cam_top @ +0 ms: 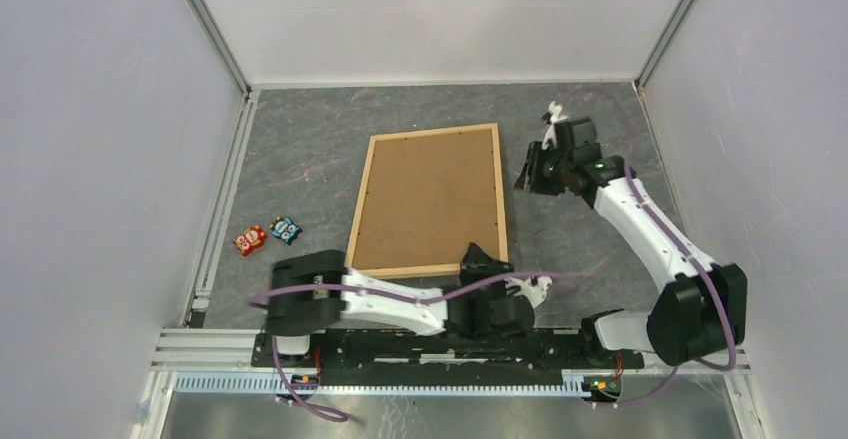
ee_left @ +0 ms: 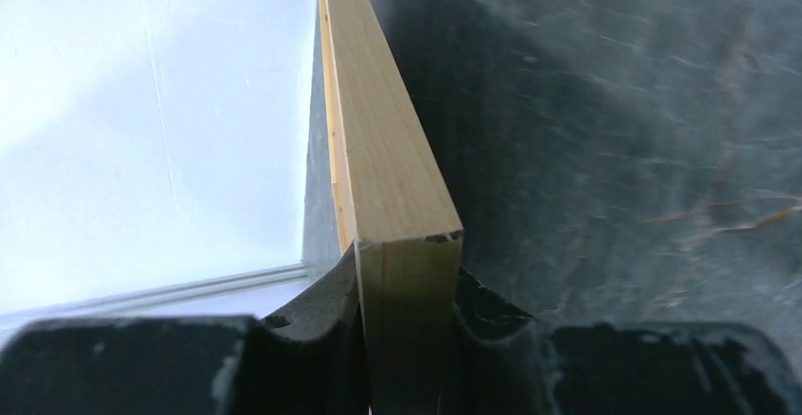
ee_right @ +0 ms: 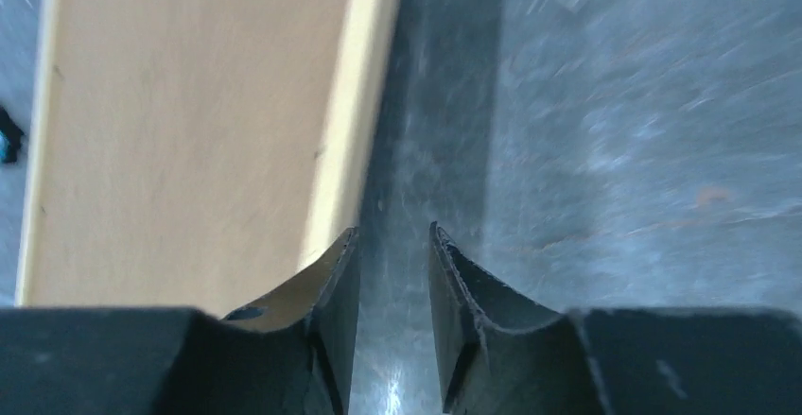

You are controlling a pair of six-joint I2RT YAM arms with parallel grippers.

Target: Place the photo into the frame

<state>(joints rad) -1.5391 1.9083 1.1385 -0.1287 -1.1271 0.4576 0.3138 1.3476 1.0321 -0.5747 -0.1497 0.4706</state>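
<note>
The frame lay long axis near-to-far — left gripper clenched on its near right corner, right gripper parted, empty, just beside its right edge.

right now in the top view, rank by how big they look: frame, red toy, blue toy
1. frame, by far the largest
2. red toy and blue toy: alike in size, too close to rank

Tabletop lies free beyond the frame; 2 small toys stand near its left edge.
</note>
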